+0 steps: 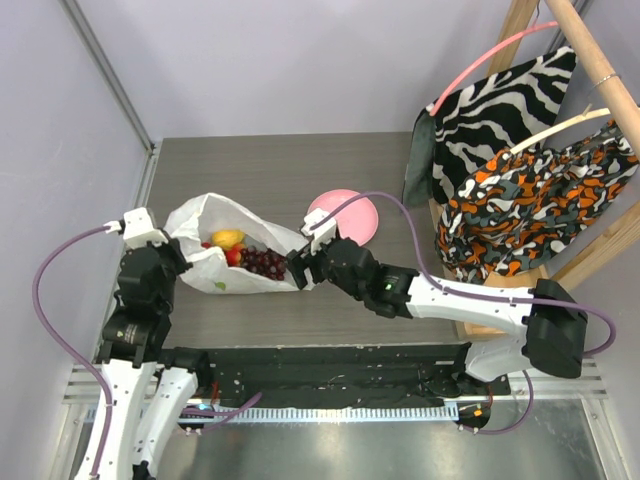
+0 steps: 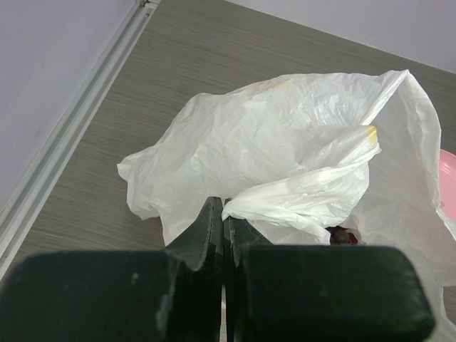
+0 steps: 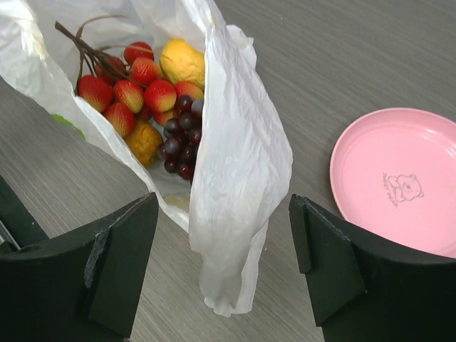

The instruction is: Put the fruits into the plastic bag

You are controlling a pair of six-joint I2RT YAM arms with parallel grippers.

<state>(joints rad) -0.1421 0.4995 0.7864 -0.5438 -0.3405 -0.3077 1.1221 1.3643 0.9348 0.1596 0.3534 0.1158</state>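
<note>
– Black fingers of the left gripper [image 2: 224, 231], bottom centre of the left wrist view: pressed fully together, pinching a fold of the plastic bag [image 2: 285, 135].
– And the right gripper [image 3: 224, 242]?
– Spread wide along the bottom of its own view, holding nothing. Hanging flap of the bag's rim between the two fingers, apparently touching neither.
– Beyond the flap?
– Bag mouth open toward the upper left, with the fruits [image 3: 149, 92] inside: red ones on a twig, a dark grape bunch [image 3: 182, 139], a yellow lemon [image 3: 182, 60], something orange lower down. Pale green shape showing through the bag's wall at far left, too unclear to name.
– Anything left outside?
– No fruit seen on the table [image 3: 342, 57]. Pink plate [image 3: 399, 178] at right, just beside the bag, nothing on it. Farther back, upper right of the top view, zebra cloth [image 1: 490, 100] on a wooden rack.
– Nearly done, then?
– Judged so. Loading apparently complete; next, closing the right gripper on the bag's rim.
</note>
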